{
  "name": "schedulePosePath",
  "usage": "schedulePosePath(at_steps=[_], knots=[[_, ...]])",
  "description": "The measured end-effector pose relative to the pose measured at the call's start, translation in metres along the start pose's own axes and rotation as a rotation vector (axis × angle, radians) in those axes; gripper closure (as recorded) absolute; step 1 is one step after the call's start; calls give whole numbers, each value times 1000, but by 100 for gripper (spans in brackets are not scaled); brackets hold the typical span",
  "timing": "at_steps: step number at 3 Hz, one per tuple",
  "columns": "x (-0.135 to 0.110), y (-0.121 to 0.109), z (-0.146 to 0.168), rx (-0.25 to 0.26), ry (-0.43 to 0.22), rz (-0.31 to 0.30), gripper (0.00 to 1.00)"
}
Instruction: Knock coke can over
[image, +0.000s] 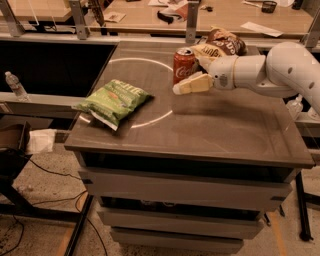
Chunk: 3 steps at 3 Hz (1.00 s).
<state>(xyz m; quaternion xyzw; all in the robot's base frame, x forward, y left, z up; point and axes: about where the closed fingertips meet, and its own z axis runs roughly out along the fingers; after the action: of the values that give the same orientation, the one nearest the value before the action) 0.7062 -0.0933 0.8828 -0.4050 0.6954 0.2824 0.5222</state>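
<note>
We see the coke can (183, 64) standing upright in the upper middle of the frame, near the far edge of the grey table (225, 135), on the white circle (150, 120) marked on the top. The gripper (178, 90) reaches in from the right on the white arm (280, 70), its fingers wide open with a gap between them, holding nothing. Their tips sit low at the can's near side; we cannot tell whether they touch. The brown-and-cream chip bag (222, 44) lies just behind, to the can's right. The green chip bag (114, 100) lies well apart at the left edge, overhanging slightly. The tabletop between the two is bare, as is the near right part.
</note>
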Motion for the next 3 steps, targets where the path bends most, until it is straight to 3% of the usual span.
schedulePosePath(at_steps=[2, 3], knots=[[7, -39, 4, 40, -18, 12, 0], [-5, -48, 14, 47, -42, 6, 0]])
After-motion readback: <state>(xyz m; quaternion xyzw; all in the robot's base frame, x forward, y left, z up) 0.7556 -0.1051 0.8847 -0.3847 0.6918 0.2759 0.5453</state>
